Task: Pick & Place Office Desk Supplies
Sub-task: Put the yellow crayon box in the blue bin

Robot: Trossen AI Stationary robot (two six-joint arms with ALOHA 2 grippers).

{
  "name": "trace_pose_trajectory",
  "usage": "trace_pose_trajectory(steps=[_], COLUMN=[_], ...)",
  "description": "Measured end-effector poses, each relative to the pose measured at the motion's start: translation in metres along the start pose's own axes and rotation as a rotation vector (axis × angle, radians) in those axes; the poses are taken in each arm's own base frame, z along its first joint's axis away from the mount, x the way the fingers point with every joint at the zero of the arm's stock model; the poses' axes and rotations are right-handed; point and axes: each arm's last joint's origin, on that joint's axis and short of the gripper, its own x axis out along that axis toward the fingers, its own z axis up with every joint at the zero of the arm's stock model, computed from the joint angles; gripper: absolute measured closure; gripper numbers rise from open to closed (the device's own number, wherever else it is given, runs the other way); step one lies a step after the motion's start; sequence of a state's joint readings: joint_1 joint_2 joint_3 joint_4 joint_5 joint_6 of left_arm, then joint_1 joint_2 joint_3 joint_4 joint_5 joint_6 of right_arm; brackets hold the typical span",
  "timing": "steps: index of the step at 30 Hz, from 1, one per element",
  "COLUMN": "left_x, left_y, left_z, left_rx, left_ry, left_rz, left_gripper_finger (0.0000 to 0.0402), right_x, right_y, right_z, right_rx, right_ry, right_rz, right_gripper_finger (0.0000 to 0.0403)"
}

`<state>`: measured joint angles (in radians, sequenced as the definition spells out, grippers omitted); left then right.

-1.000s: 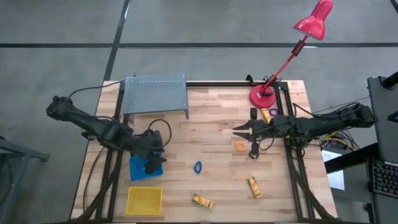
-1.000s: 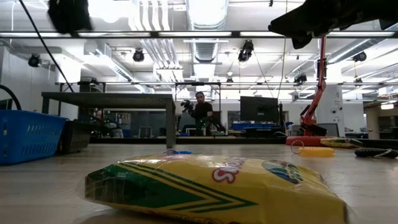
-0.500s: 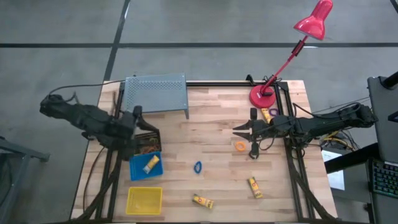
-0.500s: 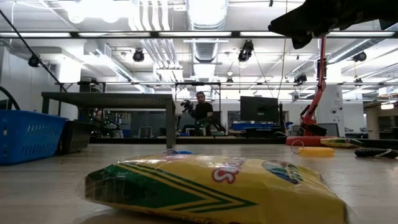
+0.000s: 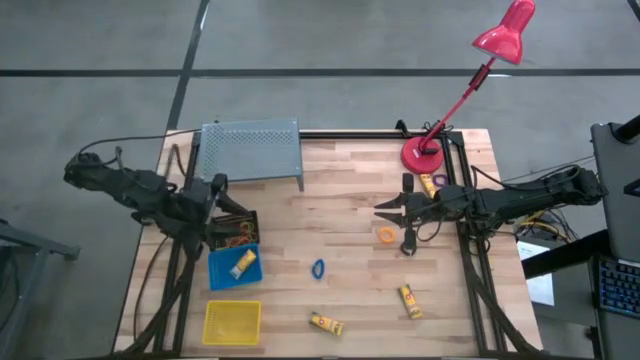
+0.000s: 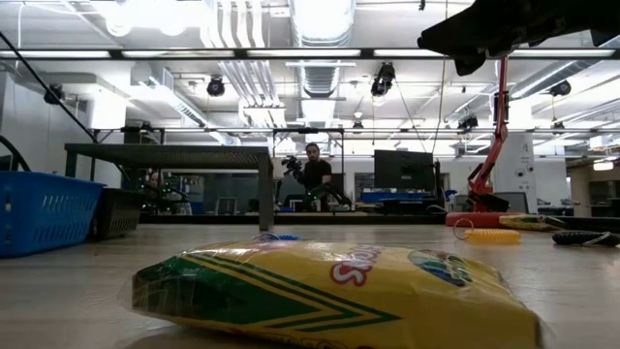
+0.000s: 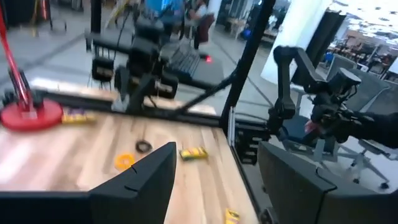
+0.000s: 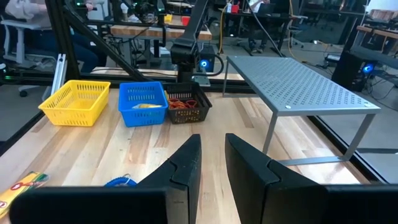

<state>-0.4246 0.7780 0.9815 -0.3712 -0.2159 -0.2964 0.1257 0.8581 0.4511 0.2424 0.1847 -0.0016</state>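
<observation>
My left gripper (image 5: 217, 190) (image 7: 214, 155) is open and holds nothing; it hangs by the table's left edge, just beyond the black bin (image 5: 236, 231) of rubber bands. A yellow tube (image 5: 242, 263) lies in the blue bin (image 5: 222, 272). My right gripper (image 5: 383, 208) (image 8: 212, 140) is open by a narrow gap, empty, above the table near an orange rubber band (image 5: 386, 234). Flat on the wood lie a blue ring (image 5: 318, 268) and two yellow tubes (image 5: 325, 323) (image 5: 409, 300). A third tube (image 5: 428, 184) and a purple ring (image 5: 441, 180) sit beside the lamp base.
A yellow bin (image 5: 232, 322) stands at the near left corner. A grey perforated stand (image 5: 250, 150) fills the far left. The pink lamp's base (image 5: 423, 156) is at the far right. In the low view one yellow pack (image 6: 329, 291) lies close to the camera.
My left gripper has drawn back from over the blue bin toward the table's far-left side. Where it stood, a yellow tube now lies in the blue bin. The right arm has kept still.
</observation>
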Motion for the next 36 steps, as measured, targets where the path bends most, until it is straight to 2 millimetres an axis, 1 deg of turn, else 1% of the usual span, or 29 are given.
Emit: trace_pose_trajectory(steps=[2,4,7,10,12,16,19,22,24,27,29,32,36], left_x=[0.009,0.022,0.050,0.079,0.099,0.138,0.167,0.186,0.190,0.186,0.184,0.183,0.184], left_y=[-0.005,-0.012,-0.021,-0.028,-0.031,-0.033,-0.037,-0.050,-0.056,-0.058,-0.056,-0.054,-0.056], left_z=[0.003,0.006,0.008,0.003,-0.005,-0.032,-0.045,-0.055,-0.057,-0.055,-0.057,-0.065,-0.076], left_rx=[-0.012,-0.013,0.033,0.086,0.095,0.068,0.018,0.088,0.148,0.179,0.182,0.184,0.146], left_ry=[0.063,0.140,0.225,0.288,0.337,0.416,0.378,0.320,0.314,0.328,0.333,0.350,0.347], left_rz=[-0.025,-0.045,-0.036,-0.028,-0.018,0.014,0.036,-0.047,-0.143,-0.235,-0.227,-0.186,-0.181], left_gripper_finger=[0.0172,0.0172,0.0172,0.0172,0.0172,0.0172,0.0172,0.0172,0.0172,0.0172,0.0172,0.0172,0.0172], right_x=[0.000,0.000,0.000,0.000,0.000,0.000,0.000,0.000,0.000,0.000,0.000,0.000,0.000], right_y=[0.000,0.000,0.000,0.000,0.000,0.000,0.000,0.000,0.000,0.000,0.000,0.000,0.000], right_z=[0.000,0.000,0.000,0.000,0.000,0.000,0.000,0.000,0.000,0.000,0.000,0.000,0.000], right_rx=[0.004,-0.002,-0.004,-0.002,-0.001,-0.002,-0.002,0.000,-0.001,0.001,0.000,0.000,-0.001], right_ry=[0.000,0.000,0.000,0.001,0.001,0.001,0.002,0.002,0.002,0.002,0.003,0.004,0.004], right_rz=[0.000,0.000,0.000,0.000,0.000,0.000,0.000,0.000,0.000,0.000,0.000,0.000,0.001], right_gripper_finger=[0.0335,0.0335,0.0335,0.0335,0.0335,0.0335,0.0335,0.0335,0.0335,0.0335,0.0335,0.0335,0.0335])
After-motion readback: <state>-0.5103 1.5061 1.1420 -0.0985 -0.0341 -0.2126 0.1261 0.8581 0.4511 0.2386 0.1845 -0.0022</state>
